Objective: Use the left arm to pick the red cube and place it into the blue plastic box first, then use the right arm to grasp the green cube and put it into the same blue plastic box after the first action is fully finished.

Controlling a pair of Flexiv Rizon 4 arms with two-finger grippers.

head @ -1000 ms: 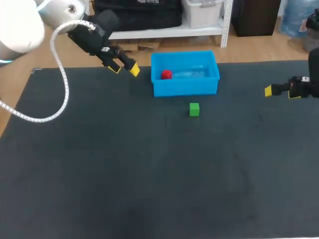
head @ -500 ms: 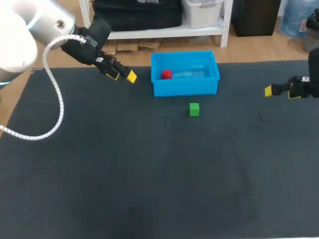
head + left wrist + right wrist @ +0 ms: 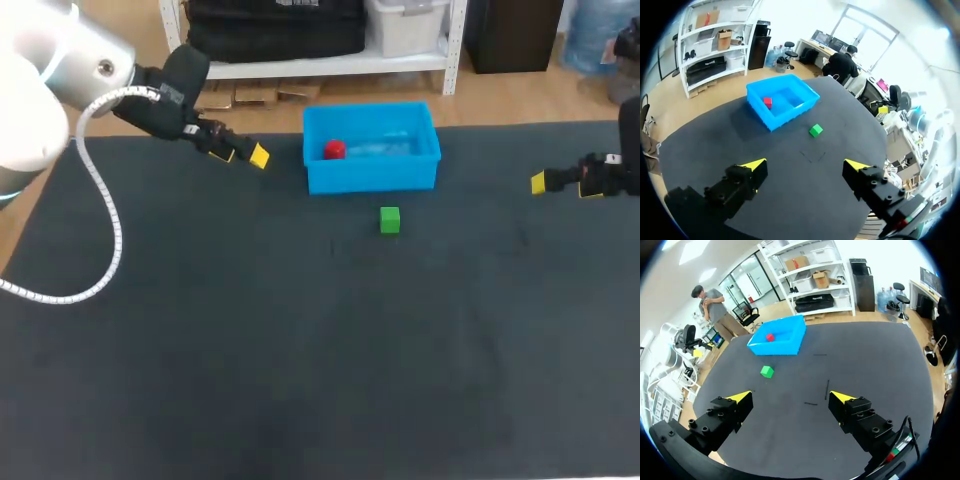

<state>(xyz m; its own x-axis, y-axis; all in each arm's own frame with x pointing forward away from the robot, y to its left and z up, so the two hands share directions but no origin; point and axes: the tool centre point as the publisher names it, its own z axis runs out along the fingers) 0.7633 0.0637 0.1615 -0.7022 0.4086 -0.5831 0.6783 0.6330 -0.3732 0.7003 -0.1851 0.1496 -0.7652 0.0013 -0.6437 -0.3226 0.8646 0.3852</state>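
The red cube (image 3: 334, 150) lies inside the blue box (image 3: 372, 180), the green cube (image 3: 390, 220) rests on the table (image 3: 300, 350) just beside the box, and the left gripper (image 3: 241, 154) and right gripper (image 3: 562, 186) hang spread and empty.

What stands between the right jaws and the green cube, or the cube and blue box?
Nothing visible. Only bare table separates the right jaws from the green cube, which lies before the blue box's near wall.

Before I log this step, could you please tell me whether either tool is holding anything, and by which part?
Nothing is held: the left tool and right tool are open and empty. The red cube lies in the blue box.
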